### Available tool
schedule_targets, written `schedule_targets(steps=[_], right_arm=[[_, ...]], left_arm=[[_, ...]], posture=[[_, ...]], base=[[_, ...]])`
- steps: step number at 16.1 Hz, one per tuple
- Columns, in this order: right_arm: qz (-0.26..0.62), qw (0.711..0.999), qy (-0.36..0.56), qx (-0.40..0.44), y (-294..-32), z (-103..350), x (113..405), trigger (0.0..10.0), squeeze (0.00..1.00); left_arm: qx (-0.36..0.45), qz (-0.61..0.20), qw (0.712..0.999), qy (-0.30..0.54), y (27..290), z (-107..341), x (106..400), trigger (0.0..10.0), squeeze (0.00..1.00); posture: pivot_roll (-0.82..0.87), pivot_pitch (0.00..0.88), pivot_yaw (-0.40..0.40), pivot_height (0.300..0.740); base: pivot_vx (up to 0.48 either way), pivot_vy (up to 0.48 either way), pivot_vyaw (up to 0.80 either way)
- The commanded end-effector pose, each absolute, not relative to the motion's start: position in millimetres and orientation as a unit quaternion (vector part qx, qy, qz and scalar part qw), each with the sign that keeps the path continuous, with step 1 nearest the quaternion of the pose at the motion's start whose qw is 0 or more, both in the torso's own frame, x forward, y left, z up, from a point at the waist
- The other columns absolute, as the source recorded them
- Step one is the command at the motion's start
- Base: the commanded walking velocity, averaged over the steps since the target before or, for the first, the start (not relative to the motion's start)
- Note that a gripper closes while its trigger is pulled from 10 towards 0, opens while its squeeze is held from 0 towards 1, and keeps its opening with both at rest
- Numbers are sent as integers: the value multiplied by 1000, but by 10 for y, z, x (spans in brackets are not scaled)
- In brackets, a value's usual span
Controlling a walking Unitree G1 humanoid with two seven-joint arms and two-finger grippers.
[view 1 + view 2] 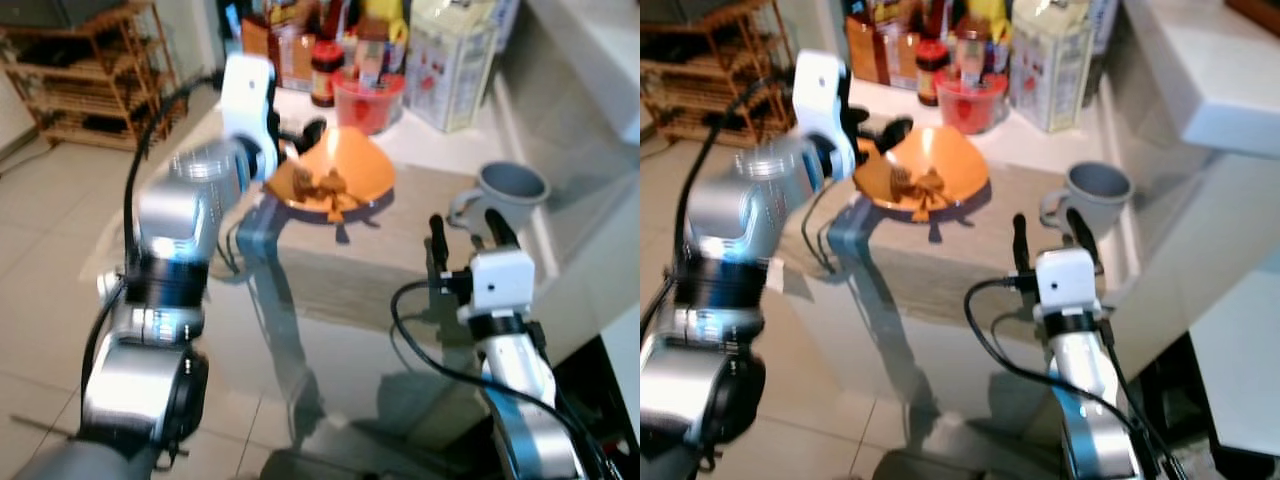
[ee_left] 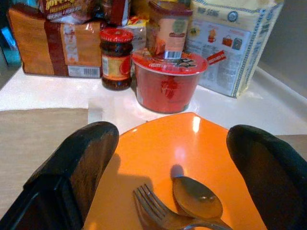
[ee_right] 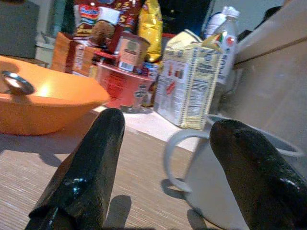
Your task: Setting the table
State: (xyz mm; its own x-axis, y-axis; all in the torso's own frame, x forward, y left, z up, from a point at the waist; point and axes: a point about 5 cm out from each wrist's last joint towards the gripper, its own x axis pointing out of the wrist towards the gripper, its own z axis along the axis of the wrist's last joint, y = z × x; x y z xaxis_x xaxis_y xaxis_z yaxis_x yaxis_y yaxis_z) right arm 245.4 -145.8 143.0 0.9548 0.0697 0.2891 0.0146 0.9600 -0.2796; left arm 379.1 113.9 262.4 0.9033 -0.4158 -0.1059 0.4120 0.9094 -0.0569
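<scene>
An orange plate [image 1: 350, 162] sits tilted on the beige counter [image 1: 400, 245], carrying a metal fork [image 2: 152, 214] and spoon [image 2: 196, 199]. My left gripper [image 1: 298, 140] is at the plate's left rim, open. In the left wrist view its fingers [image 2: 81, 163] stand wide apart on either side of the plate's far edge. A grey mug [image 1: 512, 185] stands at the counter's right end with its handle [image 3: 169, 158] pointing left. Just short of that handle my right gripper [image 1: 467, 225] hovers open, nothing between its fingers.
Behind the plate stand a red instant-noodle cup [image 1: 368, 100], a red-lidded jar [image 1: 322, 75], a pale carton [image 1: 455, 65] and snack packets. A raised white ledge [image 1: 590, 60] runs along the right. A wooden rack [image 1: 90, 75] stands on the tiled floor at far left.
</scene>
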Motion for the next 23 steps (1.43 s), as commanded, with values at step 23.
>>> schedule_targets(steps=[23], right_arm=[[19, 978, -143, -147, -1457, 1409, 2404, 10000, 0]], left_arm=[[-138, -130, 962, 198, 1424, 2253, 3768, 10000, 0]], posture=[[24, 0, 4, 740]], base=[[0, 0, 0]])
